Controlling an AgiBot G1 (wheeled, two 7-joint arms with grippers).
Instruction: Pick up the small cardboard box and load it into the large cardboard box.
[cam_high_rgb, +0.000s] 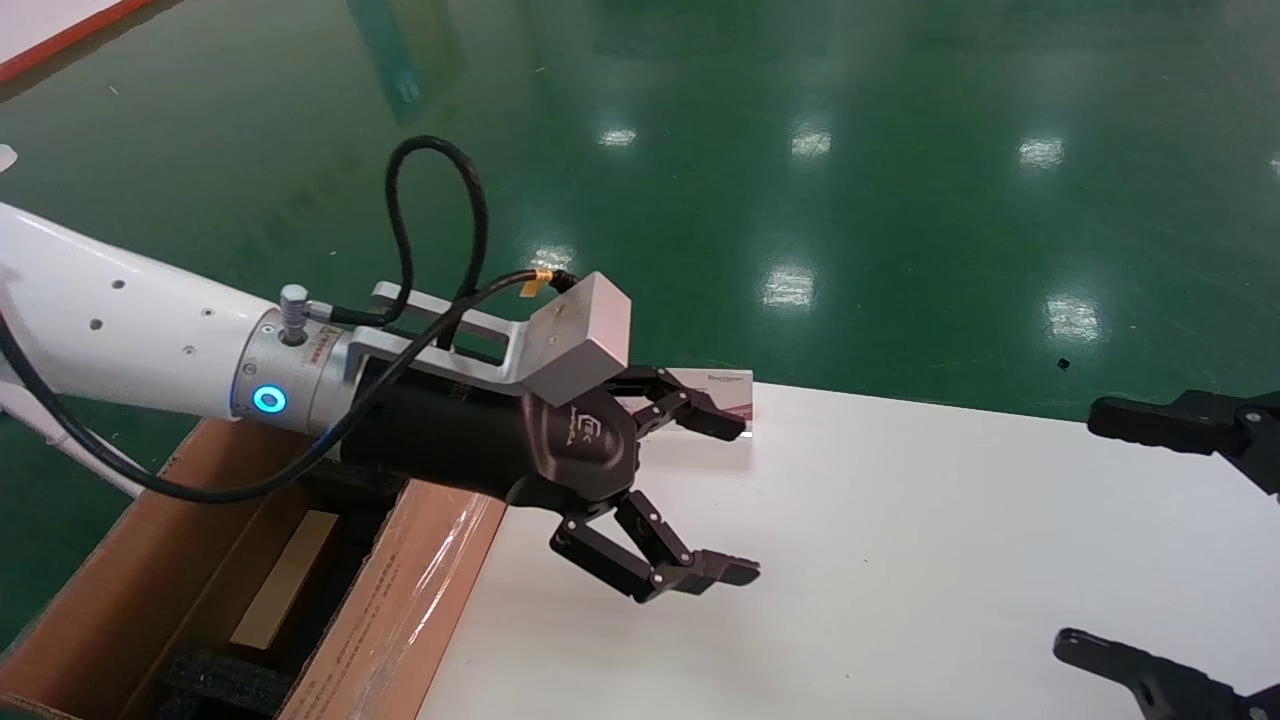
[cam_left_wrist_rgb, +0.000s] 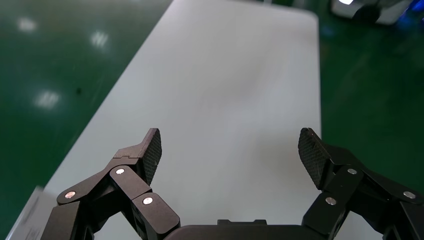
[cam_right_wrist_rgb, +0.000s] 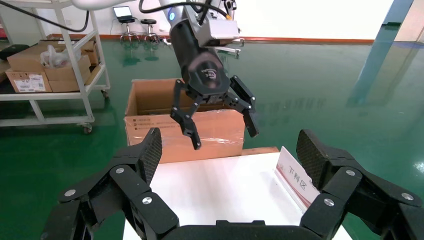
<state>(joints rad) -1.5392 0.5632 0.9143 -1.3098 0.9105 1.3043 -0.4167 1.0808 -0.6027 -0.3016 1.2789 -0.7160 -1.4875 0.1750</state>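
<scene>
While open, left gripper (cam_high_rgb: 745, 500) over table (cam_high_rgb: 900, 560)

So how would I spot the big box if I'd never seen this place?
Find the white table; the large cardboard box stands at its end, beneath the arm whose open left hand hovers over the table. It is brown, flaps open, with shiny clear tape on one flap and black foam inside, unlike the small white sign on the table.

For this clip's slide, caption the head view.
Left gripper hangs open over the white table, beside the large cardboard box; right gripper open at the table's edge.
</scene>
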